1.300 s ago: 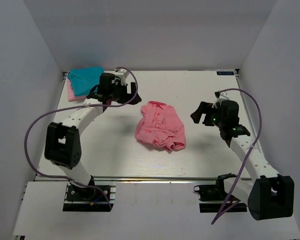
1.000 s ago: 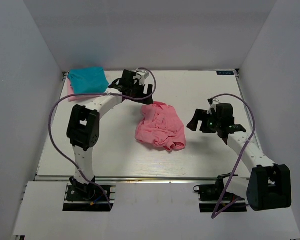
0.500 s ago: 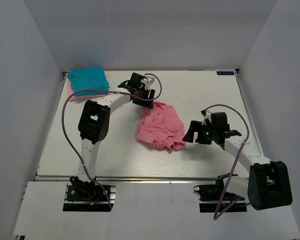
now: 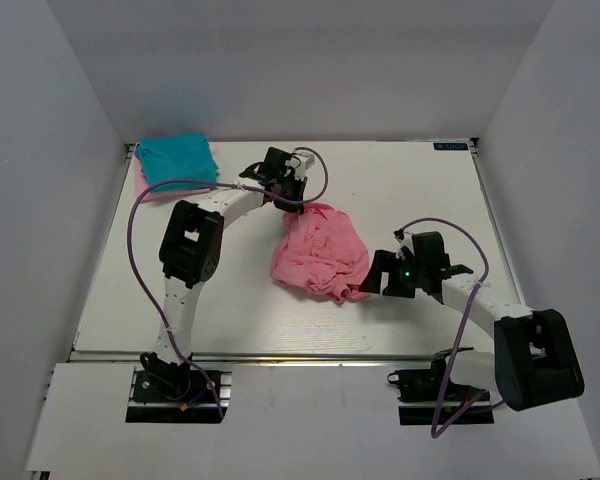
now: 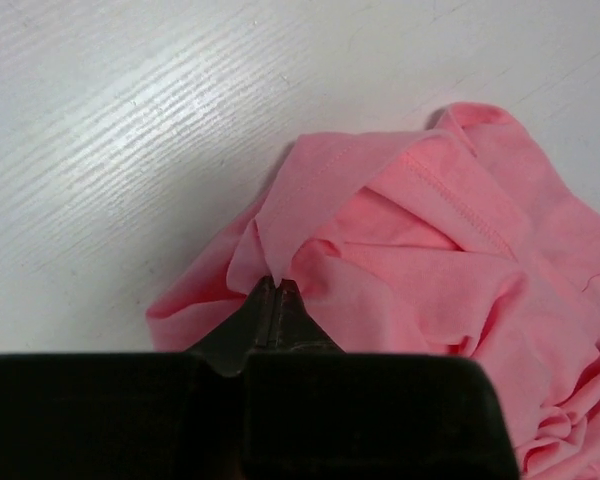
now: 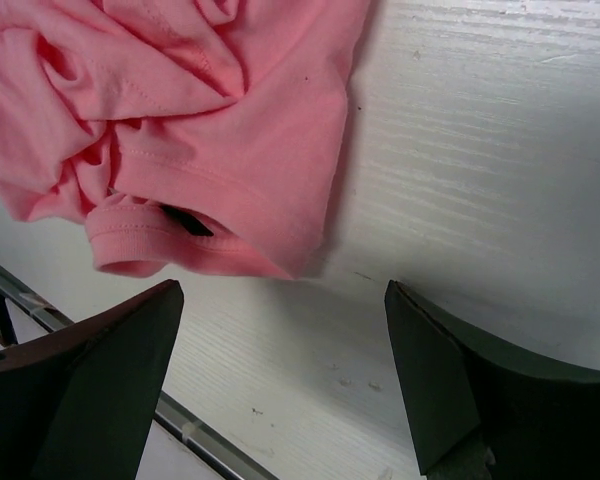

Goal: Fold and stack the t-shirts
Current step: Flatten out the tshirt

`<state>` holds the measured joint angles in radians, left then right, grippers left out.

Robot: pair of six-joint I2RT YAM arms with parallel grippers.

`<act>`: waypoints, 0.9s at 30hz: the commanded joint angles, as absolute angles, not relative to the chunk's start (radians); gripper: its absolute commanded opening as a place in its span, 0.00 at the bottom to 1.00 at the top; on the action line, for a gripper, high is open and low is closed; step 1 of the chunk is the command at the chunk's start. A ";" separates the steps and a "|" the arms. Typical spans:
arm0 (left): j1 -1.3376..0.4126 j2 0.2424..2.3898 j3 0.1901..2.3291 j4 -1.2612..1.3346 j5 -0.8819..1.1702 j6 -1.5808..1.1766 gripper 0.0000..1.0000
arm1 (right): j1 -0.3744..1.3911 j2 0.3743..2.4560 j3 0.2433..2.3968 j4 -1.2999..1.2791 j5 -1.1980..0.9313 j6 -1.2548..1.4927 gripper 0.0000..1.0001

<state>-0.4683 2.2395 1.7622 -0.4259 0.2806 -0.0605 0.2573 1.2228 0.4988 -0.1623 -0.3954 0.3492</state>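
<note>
The white tabletop (image 4: 420, 190) spreads across the top view, enclosed by pale walls on three sides. The salmon-pink t-shirt (image 4: 320, 255) lies near its middle as a crumpled, unfolded heap, with a hemmed sleeve or edge bunched at its near right corner. At the far left corner sits the teal-blue t-shirt (image 4: 175, 160), folded into a compact pad. It rests on top of the pale pink t-shirt (image 4: 143, 190), of which only a strip shows along the left and near sides.

The left arm reaches to the far edge of the salmon-pink heap. There the left end effector (image 4: 292, 197) is closed, its fingers pressed together on a small raised pinch of the pink cloth. The left wrist view shows this fold (image 5: 280, 240) standing up from the fingertips (image 5: 277, 290).

The right end effector (image 4: 372, 275) sits low just beside the heap's near right corner, its fingers spread wide and gripping nothing. In the right wrist view the bunched hem (image 6: 140, 240) lies just ahead of the left finger (image 6: 110, 350), not touching it.
</note>
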 commanded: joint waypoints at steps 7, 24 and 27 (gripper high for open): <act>-0.472 2.076 1.615 -0.308 0.328 -0.095 0.00 | 0.293 1.327 0.505 -0.011 -0.367 0.419 0.84; -0.472 1.804 1.546 -0.276 0.256 -0.104 0.00 | 0.298 1.207 0.696 -0.100 -0.181 0.360 0.00; -0.472 1.706 1.519 -0.267 0.198 -0.095 0.00 | 0.299 1.131 0.756 -0.124 -0.077 0.354 0.00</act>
<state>-0.4686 1.8416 1.5379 -0.3012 0.2607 -0.0975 0.3023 1.1995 0.6666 -0.0959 -0.2035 0.3798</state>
